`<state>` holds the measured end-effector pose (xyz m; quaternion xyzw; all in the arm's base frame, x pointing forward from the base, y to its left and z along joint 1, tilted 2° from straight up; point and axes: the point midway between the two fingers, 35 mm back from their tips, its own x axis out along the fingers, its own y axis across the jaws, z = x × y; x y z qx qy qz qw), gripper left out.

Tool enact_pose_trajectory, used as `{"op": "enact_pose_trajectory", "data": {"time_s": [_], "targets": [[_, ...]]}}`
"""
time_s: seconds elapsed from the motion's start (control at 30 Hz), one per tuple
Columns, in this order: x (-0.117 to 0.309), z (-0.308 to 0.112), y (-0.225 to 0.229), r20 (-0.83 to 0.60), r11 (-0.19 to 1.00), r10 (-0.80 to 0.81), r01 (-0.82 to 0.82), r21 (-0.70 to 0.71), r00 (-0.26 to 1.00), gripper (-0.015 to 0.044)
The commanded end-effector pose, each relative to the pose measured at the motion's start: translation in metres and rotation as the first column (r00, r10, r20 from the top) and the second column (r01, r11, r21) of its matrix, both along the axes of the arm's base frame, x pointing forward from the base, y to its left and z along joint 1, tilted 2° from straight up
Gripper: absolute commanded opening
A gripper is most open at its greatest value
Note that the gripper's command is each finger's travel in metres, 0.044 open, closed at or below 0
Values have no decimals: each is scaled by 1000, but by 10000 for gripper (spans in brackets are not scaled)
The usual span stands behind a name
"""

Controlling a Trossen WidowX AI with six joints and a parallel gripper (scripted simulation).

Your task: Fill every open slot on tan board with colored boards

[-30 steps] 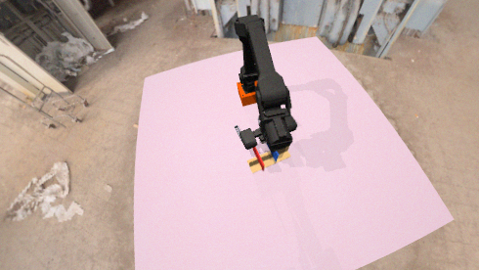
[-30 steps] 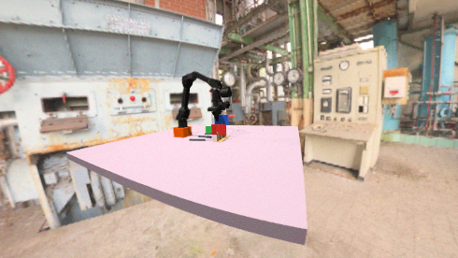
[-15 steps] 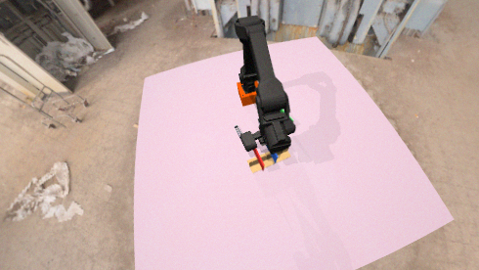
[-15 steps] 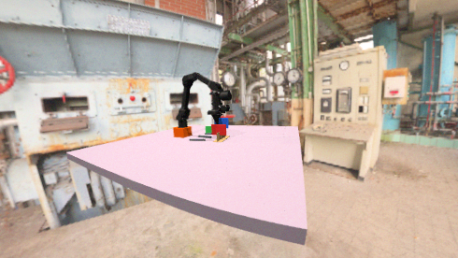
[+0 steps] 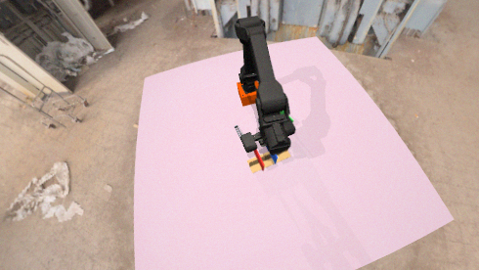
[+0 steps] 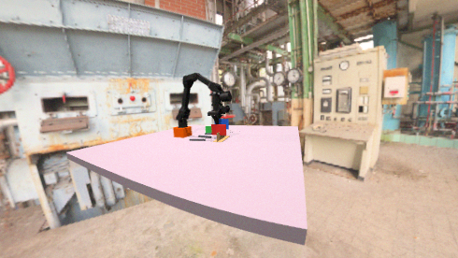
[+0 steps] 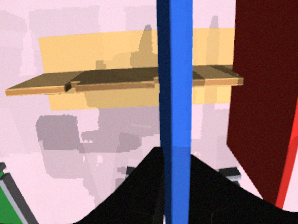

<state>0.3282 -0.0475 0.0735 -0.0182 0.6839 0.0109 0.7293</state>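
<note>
Currently one hand (image 7: 166,155) pinched nearly shut on one blue board (image 5: 275,158) (image 6: 224,123) (image 7: 181,75), one red board (image 5: 259,159) (image 6: 219,129) (image 7: 262,100) standing beside it.

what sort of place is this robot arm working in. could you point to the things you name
It looks like an old, disused industrial plant or boiler house, judging by the worn control cabinet (image 6: 350,89) with its dials and switches, the rusty metal casing (image 6: 133,51) on the left, and the green vertical pipes (image 6: 304,51).

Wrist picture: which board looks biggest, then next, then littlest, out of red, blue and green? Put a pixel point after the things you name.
1. Red board (image 5: 259,160) (image 6: 219,130) (image 7: 262,90)
2. Blue board (image 5: 275,159) (image 6: 225,123) (image 7: 181,75)
3. Green board (image 5: 291,118) (image 6: 208,130) (image 7: 6,207), just a corner showing
</note>
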Motion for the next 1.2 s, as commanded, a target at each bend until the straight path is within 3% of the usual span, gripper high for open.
{"op": "enact_pose_trajectory", "data": {"time_s": [0.0,1.17], "targets": [[-1,-3,1,-2,1000,7,-7,3,1000,0],[0,-24,1,-2,1000,7,-7,3,1000,0]]}}
